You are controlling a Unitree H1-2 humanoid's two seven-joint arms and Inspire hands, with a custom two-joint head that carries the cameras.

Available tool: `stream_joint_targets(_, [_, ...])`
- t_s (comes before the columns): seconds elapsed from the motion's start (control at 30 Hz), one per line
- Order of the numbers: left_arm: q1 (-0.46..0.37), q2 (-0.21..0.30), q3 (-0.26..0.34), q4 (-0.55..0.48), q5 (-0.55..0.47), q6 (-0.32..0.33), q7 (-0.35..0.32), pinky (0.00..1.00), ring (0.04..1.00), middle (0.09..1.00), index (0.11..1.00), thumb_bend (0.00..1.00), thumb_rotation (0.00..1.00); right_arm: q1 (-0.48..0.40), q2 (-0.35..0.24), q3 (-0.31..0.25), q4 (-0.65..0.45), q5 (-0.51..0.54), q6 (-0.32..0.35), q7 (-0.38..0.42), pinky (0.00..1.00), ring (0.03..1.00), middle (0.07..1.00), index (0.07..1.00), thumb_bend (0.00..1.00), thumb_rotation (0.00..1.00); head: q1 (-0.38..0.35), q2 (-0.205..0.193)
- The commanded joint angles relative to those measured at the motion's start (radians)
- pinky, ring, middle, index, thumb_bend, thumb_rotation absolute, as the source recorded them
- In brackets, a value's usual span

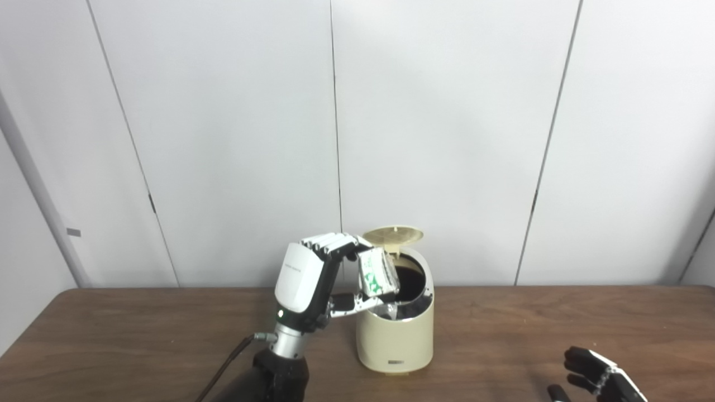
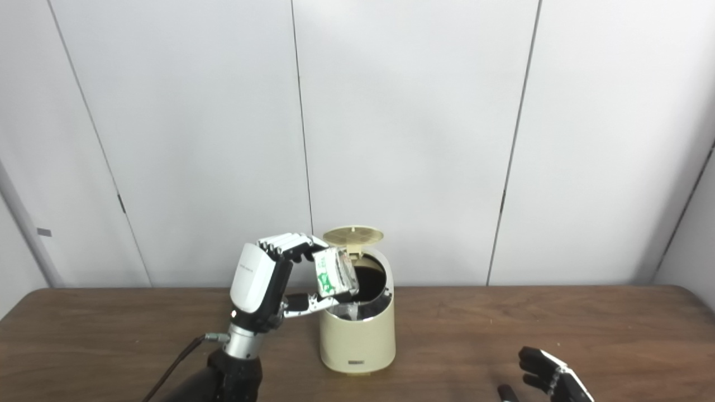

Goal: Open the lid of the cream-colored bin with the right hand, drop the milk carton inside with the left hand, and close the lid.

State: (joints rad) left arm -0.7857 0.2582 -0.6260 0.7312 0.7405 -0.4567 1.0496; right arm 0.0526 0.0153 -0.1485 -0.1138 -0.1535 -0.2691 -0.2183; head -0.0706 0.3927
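Fingers point(image 1: 329, 243) of your left hand point(image 1: 304, 282) pinch the milk carton point(image 1: 378, 272) from above, thumb beneath, holding it tilted over the cream-colored bin's point(image 1: 395, 335) open mouth; the lid point(image 1: 392, 234) stands raised behind. From the right eye, your right hand point(image 2: 550, 375) rests low near the table's point(image 2: 475, 329) front edge, well apart from the bin, fingers spread and empty.

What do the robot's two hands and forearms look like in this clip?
The left hand has a white back shell with faint grey lettering, black and silver fingers, a silver wrist collar, a black forearm and a dark cable at the wrist. The right hand, partly cropped, shows black fingers with a white strip.
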Motion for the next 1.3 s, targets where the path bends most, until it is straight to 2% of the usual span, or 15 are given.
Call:
stream_joint_targets(0.0, [-0.076, 0.020, 0.019, -0.009, 0.031, -0.013, 0.034, 0.31, 0.422, 0.470, 0.502, 0.50, 0.00, 0.033, 0.020, 0.011, 0.015, -0.008, -0.005, -0.008, 0.66, 0.705, 0.706, 0.684, 0.25, 0.03, 0.000, 0.001])
stream_joint_targets(0.2, [-0.089, 0.034, 0.019, 0.011, 0.060, -0.013, 0.024, 0.32, 0.427, 0.470, 0.502, 0.50, 0.00, 0.035, 0.021, 0.011, 0.005, 0.004, 0.008, -0.001, 0.68, 0.715, 0.709, 0.689, 0.25, 0.02, 0.000, 0.005])
stream_joint_targets(0.43, [-0.085, 0.029, 0.018, 0.025, 0.039, -0.013, 0.010, 0.32, 0.425, 0.469, 0.504, 0.50, 0.00, 0.036, 0.021, 0.015, 0.002, -0.012, 0.011, -0.007, 0.67, 0.711, 0.708, 0.687, 0.24, 0.00, -0.001, 0.010])
stream_joint_targets(0.53, [-0.082, 0.029, 0.017, 0.027, 0.027, -0.013, -0.008, 0.32, 0.426, 0.470, 0.503, 0.50, 0.00, 0.037, 0.021, 0.016, -0.002, -0.007, 0.018, -0.004, 0.66, 0.709, 0.707, 0.686, 0.24, 0.02, 0.000, 0.012])
stream_joint_targets(0.83, [-0.061, 0.032, 0.016, -0.015, -0.055, -0.013, -0.098, 0.33, 0.434, 0.479, 0.488, 0.50, 0.00, 0.034, 0.022, 0.019, -0.004, -0.004, 0.025, -0.004, 0.68, 0.714, 0.709, 0.687, 0.24, 0.04, -0.003, 0.017])
stream_joint_targets(1.17, [-0.032, 0.016, 0.019, -0.052, -0.106, -0.013, -0.178, 0.33, 0.436, 0.483, 0.481, 0.51, 0.00, 0.031, 0.015, 0.020, 0.013, -0.025, -0.004, -0.011, 0.66, 0.703, 0.700, 0.679, 0.24, 0.05, -0.008, 0.023])
stream_joint_targets(1.27, [-0.026, 0.005, 0.020, -0.052, -0.120, -0.013, -0.195, 0.33, 0.435, 0.477, 0.488, 0.50, 0.00, 0.033, 0.016, 0.022, 0.007, -0.024, 0.005, -0.010, 0.66, 0.708, 0.706, 0.685, 0.24, 0.09, -0.009, 0.025])
